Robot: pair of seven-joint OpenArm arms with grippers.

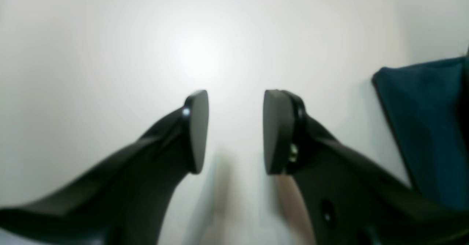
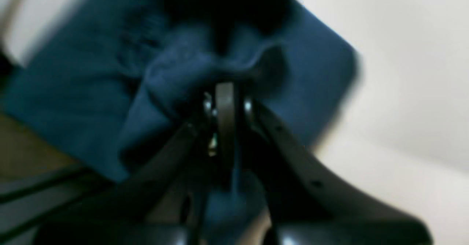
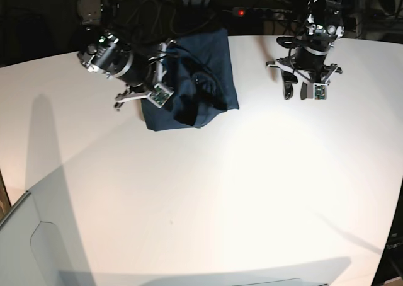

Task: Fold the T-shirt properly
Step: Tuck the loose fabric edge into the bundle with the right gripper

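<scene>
The right gripper (image 2: pixel 224 102) is clenched on a raised fold of the T-shirt (image 2: pixel 91 91): in the right wrist view its two black fingers meet with only a thin strip between them, and dark blue cloth bunches up just ahead of the tips and hangs below them between the finger bases. Around that pinch the rest of the garment spreads away from the fingers, mostly to their left and ahead, and its far corner ends on the white table (image 2: pixel 414 73) to their right; the view is blurred, so finer creases cannot be made out. In the base view this right gripper (image 3: pixel 165 96) sits at the near left edge of the T-shirt (image 3: pixel 211 68), which lies as a roughly rectangular, partly folded bundle reaching from the gripper toward the table's far edge. The left gripper (image 1: pixel 234 131) is released, its flat pads (image 1: pixel 199 127) standing apart with nothing but bare table (image 1: pixel 110 54) between them. A corner of the T-shirt (image 1: pixel 425 127) shows off to its right, apart from the fingers. In the base view the left gripper (image 3: pixel 303 91) hangs over the table (image 3: pixel 208 198), well apart from the cloth.
</scene>
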